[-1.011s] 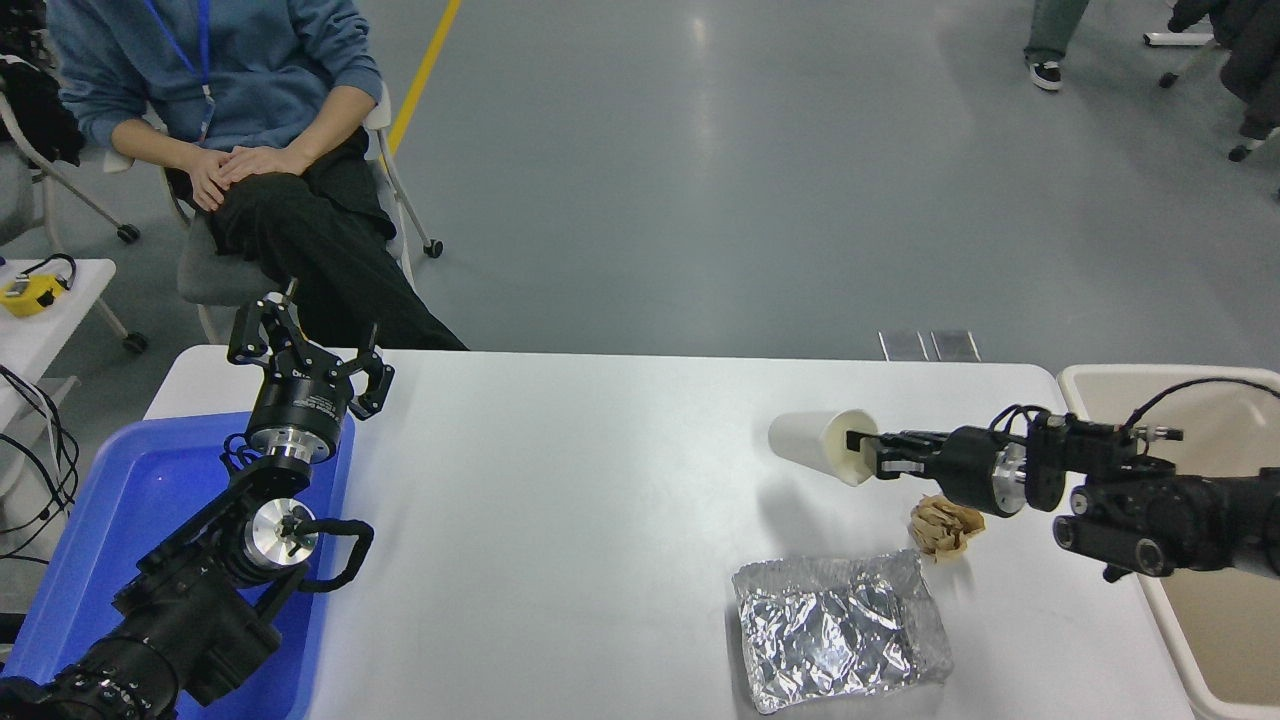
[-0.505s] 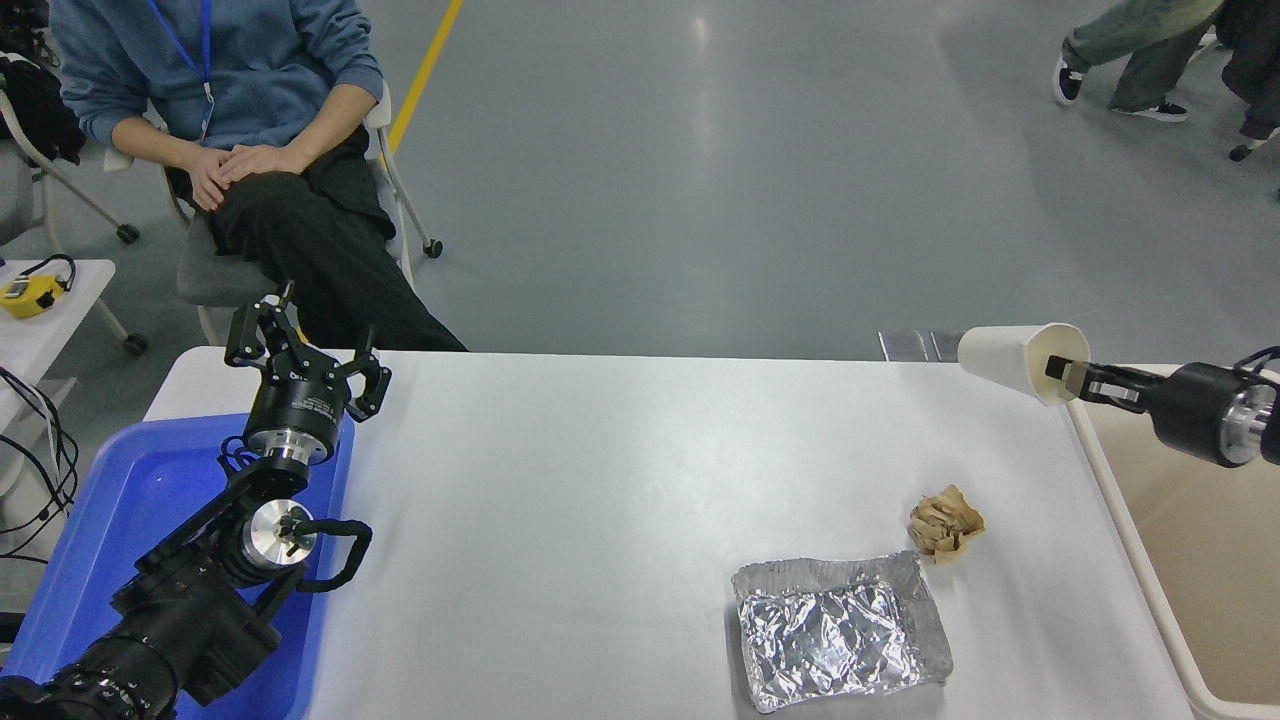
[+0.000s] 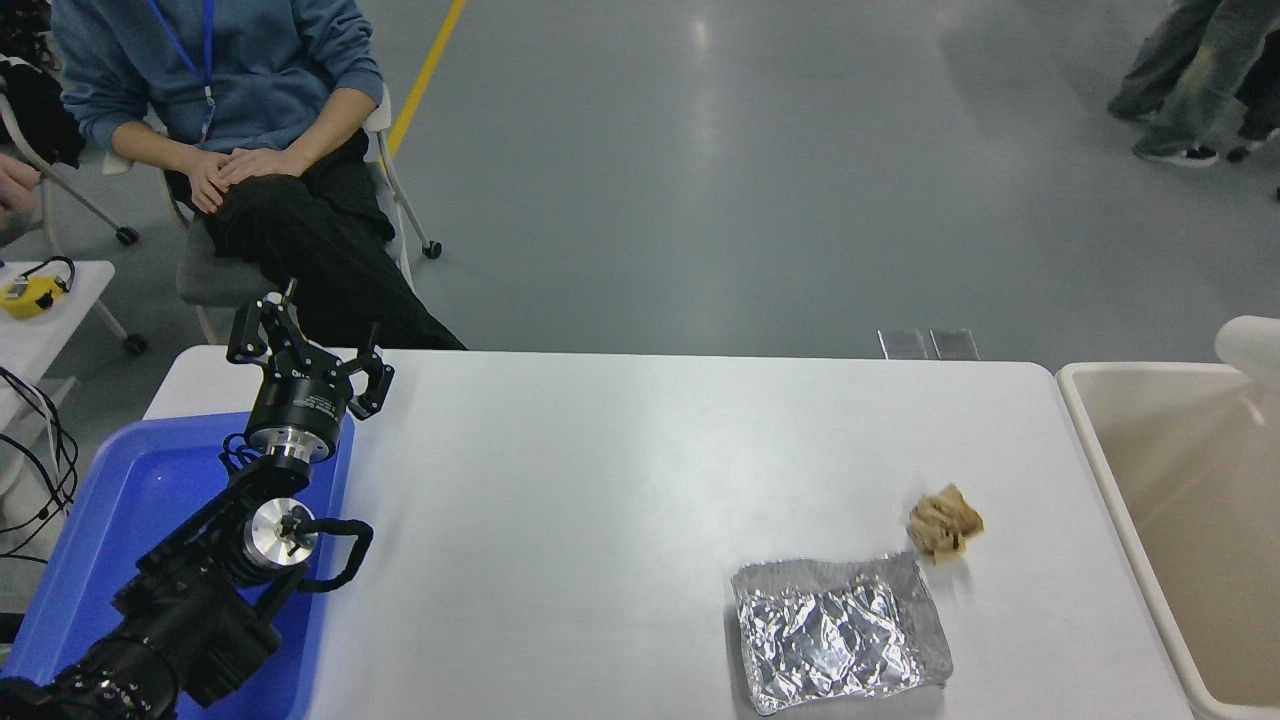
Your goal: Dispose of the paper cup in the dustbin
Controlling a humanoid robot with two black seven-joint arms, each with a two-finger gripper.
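One paper cup [image 3: 1252, 347] above one dustbin [image 3: 1100, 450]; one left hand [image 3: 305, 352] parked, fingers wide; right hand unseen.

The tabletop [image 3: 600, 480] lies bare through its middle. Toward four o'clock a foil sheet [image 3: 840, 632] and a paper ball [image 3: 944, 524] sit near the dustbin [image 3: 1100, 460], whose inside is open.

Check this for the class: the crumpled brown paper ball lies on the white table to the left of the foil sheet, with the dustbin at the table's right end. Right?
Not quite. In the head view the crumpled brown paper ball lies just beyond the foil sheet's far right corner, not to its left. The dustbin is indeed at the white table's right end.
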